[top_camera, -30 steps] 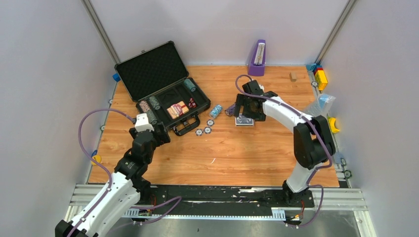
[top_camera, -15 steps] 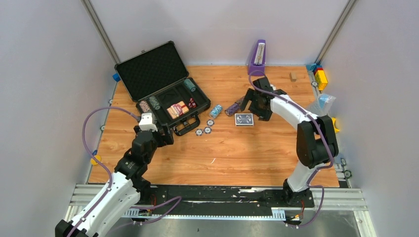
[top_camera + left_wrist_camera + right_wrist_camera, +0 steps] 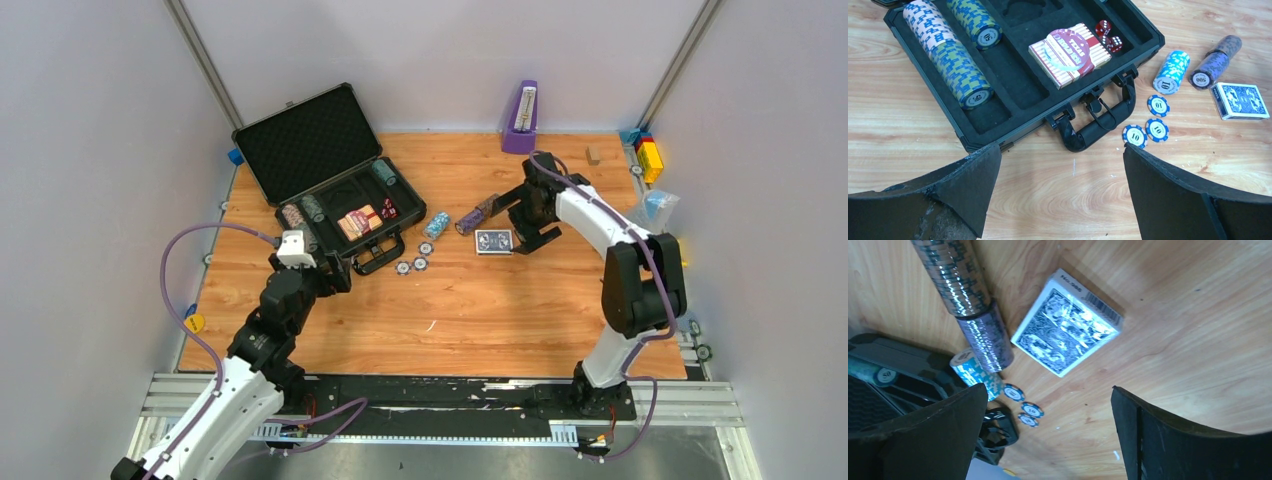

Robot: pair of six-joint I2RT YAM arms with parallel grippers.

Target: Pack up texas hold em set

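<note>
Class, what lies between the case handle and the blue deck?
Three loose blue chips, with a light-blue roll just behind them; left wrist view shows it.

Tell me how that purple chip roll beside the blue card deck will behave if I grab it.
Lying on its side on the table, the purple chip roll would probably roll if nudged. It looks like stacked chips wrapped in clear film, so a mid-length pinch should hold them together.

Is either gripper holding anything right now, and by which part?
Nothing is held. The left gripper and right gripper are both open and empty; the blue card deck lies free on the table.
</note>
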